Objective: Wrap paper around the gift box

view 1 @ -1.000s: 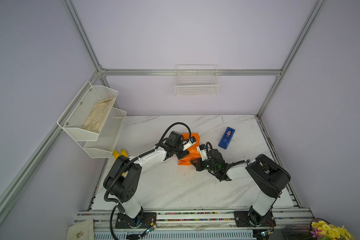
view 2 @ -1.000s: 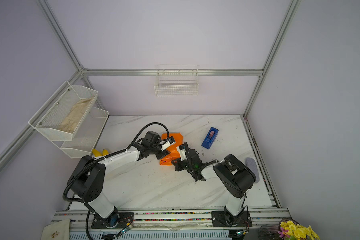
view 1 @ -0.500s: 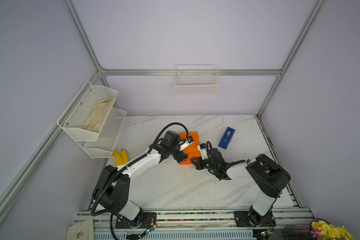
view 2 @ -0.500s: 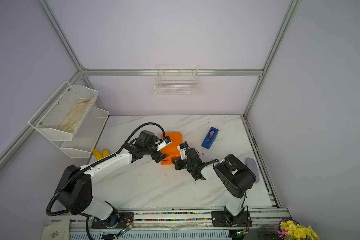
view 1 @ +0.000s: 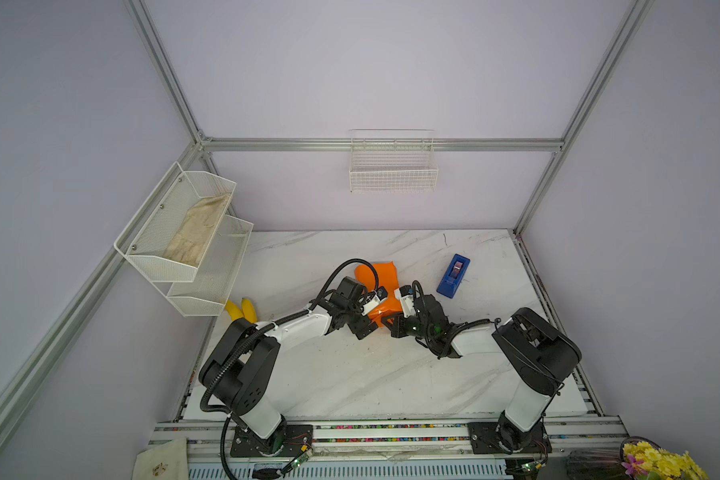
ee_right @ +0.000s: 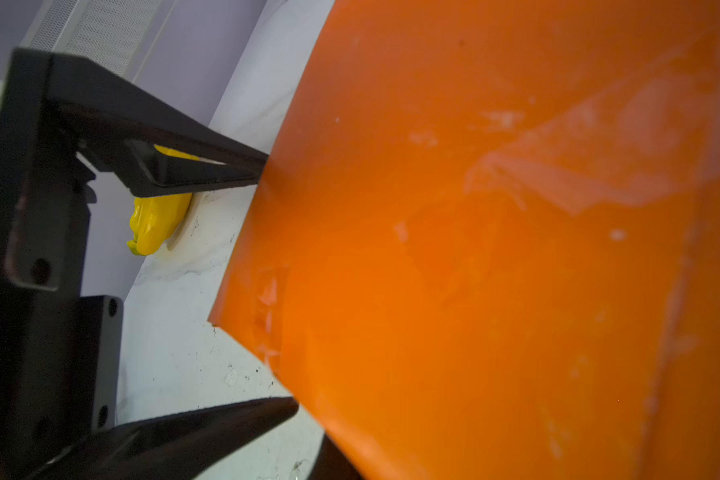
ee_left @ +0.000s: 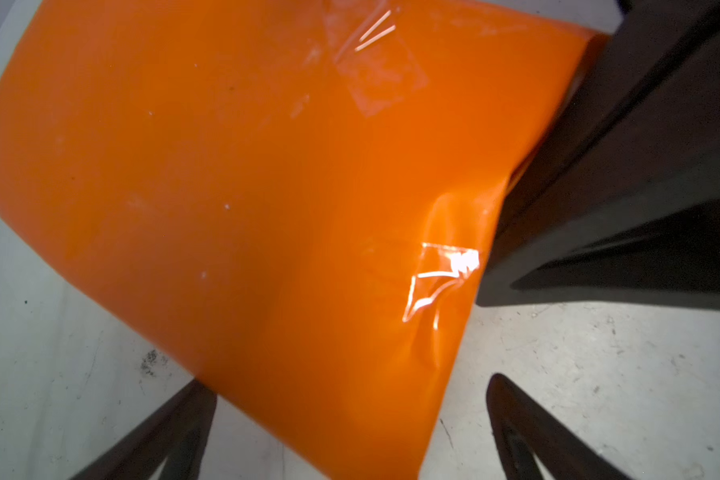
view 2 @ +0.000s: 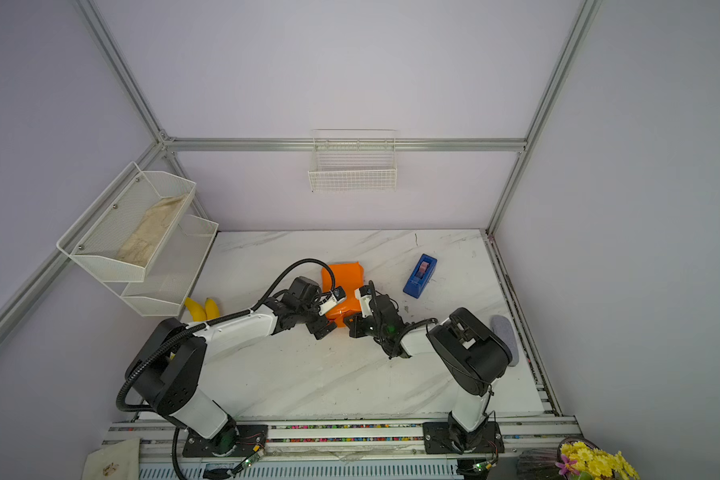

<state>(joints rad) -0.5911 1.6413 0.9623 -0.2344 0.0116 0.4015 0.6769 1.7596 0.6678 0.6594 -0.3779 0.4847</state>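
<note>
left gripper (ee_left: 352,382): wide open. Its two dark fingers (ee_left: 163,432) stand far apart. A corner of the paper (ee_left: 246,187) lies between them. It pinches nothing.
right gripper (view 1: 386,321): its tips are pressed together on the edge of the paper, on the side nearest the robot. It is close to the left gripper, just across the paper's corner.
paper: bright orange and shiny, folded into a small packet. It lies in the middle of the table (view 1: 350,374), between the two grippers. The edge by the right gripper is lifted and a bit wrinkled.
bits of tape (ee_left: 445,282): two see-through pieces are stuck on the paper. One is right beside the right gripper and the other is farther along that side.
gift box: hidden. I cannot tell if it is inside the folded paper.
arms: both are black and white. They reach in from the front rail, one on the left and one on the right, and bend toward the middle.
tape dispenser (view 1: 453,276): bright blue. It sits on the table behind the right gripper and does not touch the paper.
yellow things (view 1: 240,309): two, side by side at the left edge of the table, under the rack.
rack (view 1: 163,268): two white mesh shelves on the left wall. A pale cloth (view 1: 196,232) lies in the top one.
basket (view 1: 393,180): white wire, on the back wall.
flowers (view 1: 661,459): yellow, at the front right corner, off the table.
</note>
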